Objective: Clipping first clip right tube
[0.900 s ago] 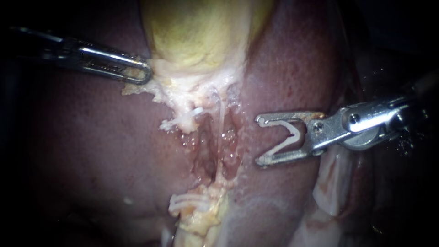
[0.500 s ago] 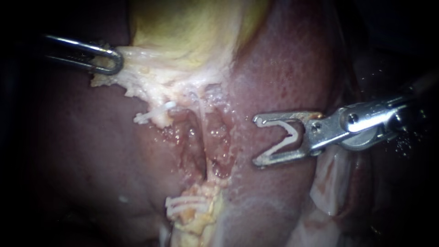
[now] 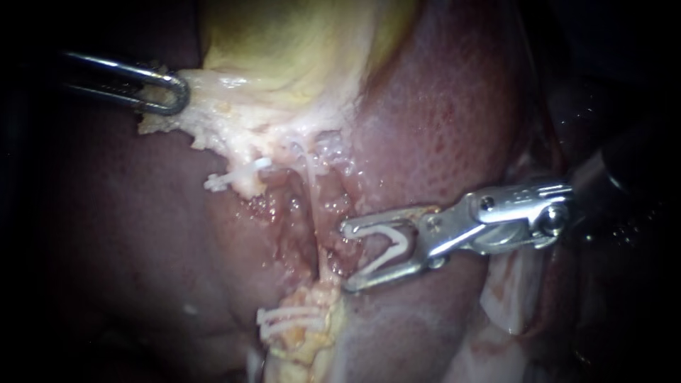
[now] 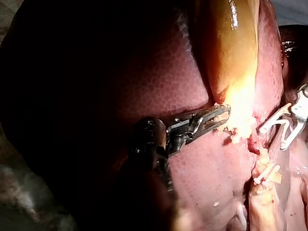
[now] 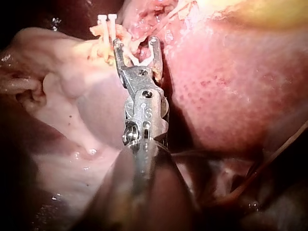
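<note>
Up close, my left instrument (image 3: 177, 96) clamps the gallbladder (image 3: 284, 42) edge; my right instrument (image 3: 347, 257) grips a spread clip (image 3: 399, 248) beside the tube (image 3: 312, 191).

Left instrument (image 3: 177, 96) lies level, claw clamped on tissue (image 3: 213, 96) — right instrument (image 3: 347, 257), claw spread, holds a clip (image 3: 394, 245).

The endoscope looked close onto the liver (image 3: 440, 106). The wrist cameras peered along the left instrument (image 4: 224, 113) toward the gallbladder edge and along the right instrument (image 5: 135, 45) toward the tube below it.
</note>
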You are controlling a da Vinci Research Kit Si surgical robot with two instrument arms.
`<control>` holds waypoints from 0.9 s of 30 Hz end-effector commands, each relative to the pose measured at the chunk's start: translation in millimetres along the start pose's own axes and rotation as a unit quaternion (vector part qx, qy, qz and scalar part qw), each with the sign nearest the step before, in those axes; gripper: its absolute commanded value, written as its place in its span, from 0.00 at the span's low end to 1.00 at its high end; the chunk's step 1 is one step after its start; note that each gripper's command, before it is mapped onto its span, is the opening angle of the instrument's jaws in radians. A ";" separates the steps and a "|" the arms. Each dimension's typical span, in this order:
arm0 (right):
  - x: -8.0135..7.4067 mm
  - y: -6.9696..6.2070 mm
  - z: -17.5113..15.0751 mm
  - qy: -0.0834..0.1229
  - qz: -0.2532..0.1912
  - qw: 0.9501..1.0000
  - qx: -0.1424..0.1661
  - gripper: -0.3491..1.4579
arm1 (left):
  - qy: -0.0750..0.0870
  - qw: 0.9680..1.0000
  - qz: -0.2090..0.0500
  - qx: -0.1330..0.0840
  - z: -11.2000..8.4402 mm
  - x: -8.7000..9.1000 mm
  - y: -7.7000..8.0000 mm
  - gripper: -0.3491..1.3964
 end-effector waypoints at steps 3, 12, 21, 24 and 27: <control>-0.9 1.0 0.9 0.006 0.011 1.000 0.000 0.44 | 0.000 1.000 0.000 0.000 0.0 0.0 0.0 0.00; -3.8 3.3 3.5 0.024 0.042 0.999 -0.005 0.44 | 0.000 1.000 0.000 0.000 0.1 0.0 0.0 0.00; -3.7 3.9 5.4 0.120 0.097 0.988 0.013 0.45 | 0.000 1.000 0.000 0.000 0.1 0.0 0.0 0.00; -3.4 3.7 5.9 0.137 0.109 0.984 0.024 0.45 | 0.000 1.000 0.000 0.000 0.1 0.0 0.0 0.00; -3.2 3.0 6.1 0.135 0.112 0.984 0.037 0.45 | 0.000 1.000 0.000 0.000 0.1 0.0 0.0 0.00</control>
